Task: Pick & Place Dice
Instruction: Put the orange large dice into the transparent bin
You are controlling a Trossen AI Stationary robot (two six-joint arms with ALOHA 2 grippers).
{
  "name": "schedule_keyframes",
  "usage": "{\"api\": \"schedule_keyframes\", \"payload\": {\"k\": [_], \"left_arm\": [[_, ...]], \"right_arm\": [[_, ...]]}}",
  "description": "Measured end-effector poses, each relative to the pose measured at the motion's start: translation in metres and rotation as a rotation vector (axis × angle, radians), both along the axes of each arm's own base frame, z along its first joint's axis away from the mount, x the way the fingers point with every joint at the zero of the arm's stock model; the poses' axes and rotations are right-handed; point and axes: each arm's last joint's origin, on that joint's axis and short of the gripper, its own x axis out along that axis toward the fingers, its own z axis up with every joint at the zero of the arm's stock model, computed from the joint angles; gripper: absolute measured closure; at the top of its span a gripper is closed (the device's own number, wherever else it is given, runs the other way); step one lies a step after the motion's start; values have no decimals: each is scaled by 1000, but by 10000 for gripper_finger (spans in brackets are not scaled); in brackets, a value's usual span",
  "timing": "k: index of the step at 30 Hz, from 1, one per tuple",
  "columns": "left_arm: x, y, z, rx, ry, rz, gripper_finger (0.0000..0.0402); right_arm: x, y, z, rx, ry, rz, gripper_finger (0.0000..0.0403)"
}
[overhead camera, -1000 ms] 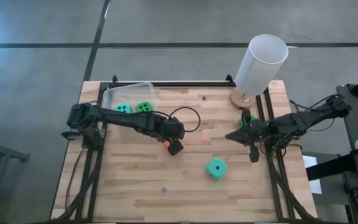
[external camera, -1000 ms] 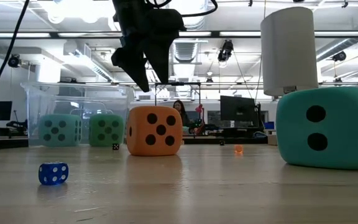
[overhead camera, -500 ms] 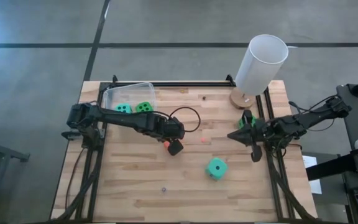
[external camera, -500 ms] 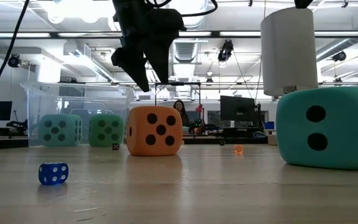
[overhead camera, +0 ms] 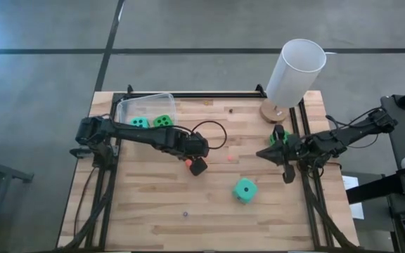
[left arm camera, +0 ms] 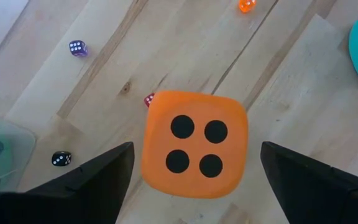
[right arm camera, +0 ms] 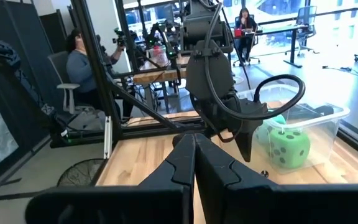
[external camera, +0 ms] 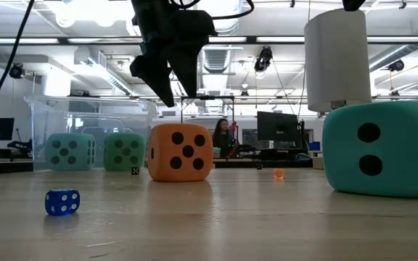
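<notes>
An orange die (left arm camera: 194,144) rests on the wooden table near its middle, four pips up. My left gripper (left arm camera: 194,186) hangs open above it, pointing steeply down, one finger on each side and clear of its top (external camera: 181,129). In the low view my left gripper (external camera: 180,94) shows a gap above the die. A teal die (overhead camera: 245,190) sits nearer the front right. Two green dice (overhead camera: 140,122) (overhead camera: 163,121) lie inside the clear tub (overhead camera: 129,105) at the far left. My right gripper (overhead camera: 260,153) is shut and held level above the table's right side.
A tall white cylinder (overhead camera: 295,70) stands at the far right corner. Small dice dot the boards: blue (external camera: 62,201), black (left arm camera: 60,159), red (left arm camera: 149,99), purple (left arm camera: 76,47) and orange (left arm camera: 247,5). Something green (overhead camera: 281,135) shows by my right arm. People sit in the room beyond.
</notes>
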Motion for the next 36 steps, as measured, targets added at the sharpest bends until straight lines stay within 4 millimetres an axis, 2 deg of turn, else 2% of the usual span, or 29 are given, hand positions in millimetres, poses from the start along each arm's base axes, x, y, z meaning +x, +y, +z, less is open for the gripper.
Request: {"api": "schedule_keyframes", "payload": {"k": [22, 33, 36], "left_arm": [[0, 0, 0, -4, 1, -1, 43], [0, 0, 0, 1, 4, -24, 55], [0, -1, 0, -20, 5, -29, 54]], "right_arm": [[14, 6, -11, -29, 67, -1, 394], [24, 10, -20, -52, 119, -1, 394], [27, 12, -23, -142, 132, -1, 394]]}}
